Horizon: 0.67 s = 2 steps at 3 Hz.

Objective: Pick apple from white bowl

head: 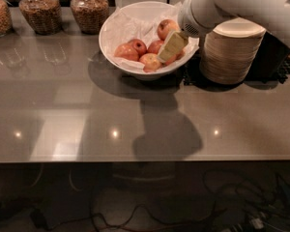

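The white bowl [108, 29], lined with crinkled white paper, stands at the back centre of the grey table. It holds several red-yellow apples [127, 51]. My gripper [171, 45] reaches down from the upper right into the right side of the bowl. Its beige tip lies among the right-hand apples, just below the rearmost apple [165, 27] and beside the front one [150, 61]. The white arm [251, 4] covers the bowl's right rim.
A tall stack of beige disposable bowls [231, 54] stands right of the white bowl, under the arm. Glass jars of grain [36, 12] line the back left. The table's front edge [135, 159] runs across the view, with cables on the floor below.
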Motion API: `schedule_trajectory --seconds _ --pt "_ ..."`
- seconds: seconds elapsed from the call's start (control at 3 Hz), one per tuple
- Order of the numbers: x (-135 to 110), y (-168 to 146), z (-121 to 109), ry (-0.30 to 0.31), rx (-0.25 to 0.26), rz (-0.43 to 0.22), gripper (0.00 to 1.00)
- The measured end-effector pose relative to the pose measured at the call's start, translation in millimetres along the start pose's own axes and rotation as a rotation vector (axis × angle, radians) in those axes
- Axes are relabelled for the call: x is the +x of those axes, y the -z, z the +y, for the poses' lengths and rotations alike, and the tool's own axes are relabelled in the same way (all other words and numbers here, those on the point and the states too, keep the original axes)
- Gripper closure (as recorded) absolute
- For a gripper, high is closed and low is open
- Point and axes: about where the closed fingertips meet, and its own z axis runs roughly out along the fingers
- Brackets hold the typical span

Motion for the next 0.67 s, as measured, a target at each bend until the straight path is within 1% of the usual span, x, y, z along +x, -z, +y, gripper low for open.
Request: schedule_trajectory --seconds 0.33,0.67 --pt "8.7 -17.8 -0.2 -0.013 -0.005 0.017 0.16" --pt "22.8 -28.9 1.7 -0.033 -0.016 0.049 0.17"
